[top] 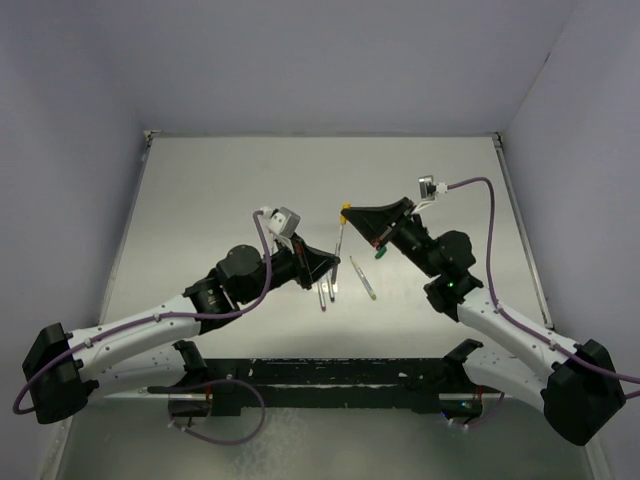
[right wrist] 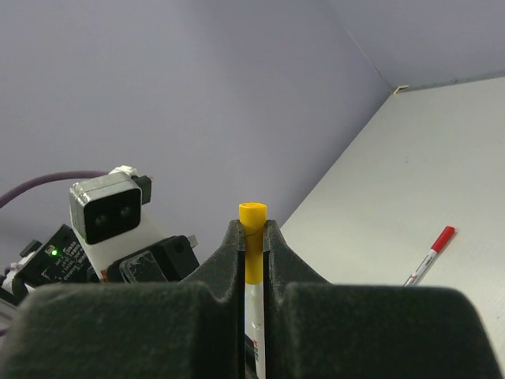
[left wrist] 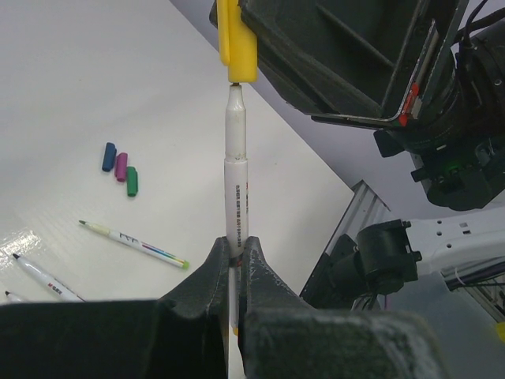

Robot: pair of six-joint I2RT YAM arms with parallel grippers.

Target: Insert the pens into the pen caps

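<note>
Mid-air above the table, your left gripper is clamped on the lower barrel of a pen, while your right gripper pinches the yellow cap by its sides. The pen's nib meets the cap's open mouth and its tapered neck shows bare below, so by the look of it the pen is not yet seated.

The relation that counts is this: the cap lies above the left gripper's fingertips, along the pen's long axis, and cap and barrel read as one line in both wrist views. Neither arm is the nearer, since each holds one half of the joint. The coming push looks to be a matter of closing along that axis with no sideways drift, lest the nib catch the rim or the barrel slip between the fingers.

On the table wait three loose caps, blue, purple and green, close together, with uncapped pens near them. A red-capped pen lies apart.
</note>
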